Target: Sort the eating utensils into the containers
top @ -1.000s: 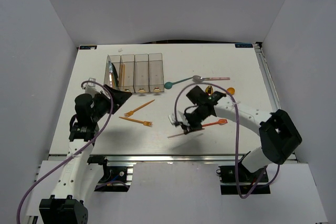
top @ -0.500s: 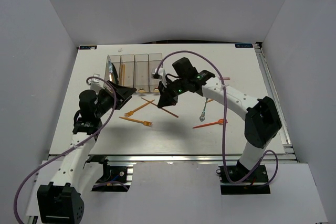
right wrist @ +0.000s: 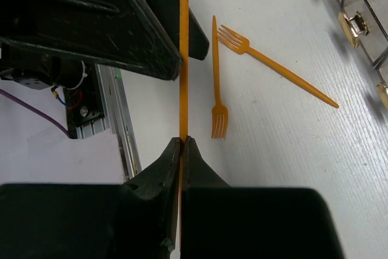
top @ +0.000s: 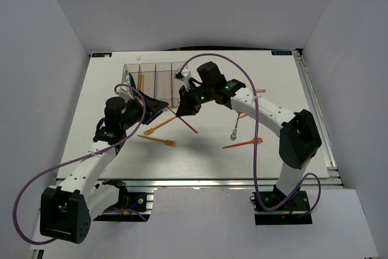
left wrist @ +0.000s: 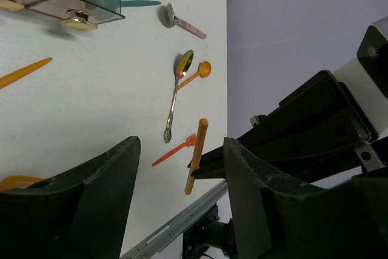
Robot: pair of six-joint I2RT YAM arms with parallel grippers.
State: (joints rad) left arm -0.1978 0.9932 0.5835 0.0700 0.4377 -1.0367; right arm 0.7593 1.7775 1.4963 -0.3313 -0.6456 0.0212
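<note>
Matte white table [top: 206,157] | right tool [right wrist: 182,142] pinches slim flat orange utensil [right wrist: 183,65] | left tool [left wrist: 180,153] agape, empty

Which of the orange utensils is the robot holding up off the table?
The straight orange chopstick, pinched in the right gripper. The two orange forks lie loose on the table below it.

There are four containers [top: 155,82]. Three orange forks: seven-o'clock fork [top: 159,141], slanted fork [top: 161,124], four-o'clock fork [top: 243,144]. Four spoons: teal spoon [left wrist: 136,3], pink-handled spoon [left wrist: 182,23], metallic spoon [left wrist: 174,98], orange spoon [left wrist: 203,70]. One plain orange handle [right wrist: 183,59].
</note>
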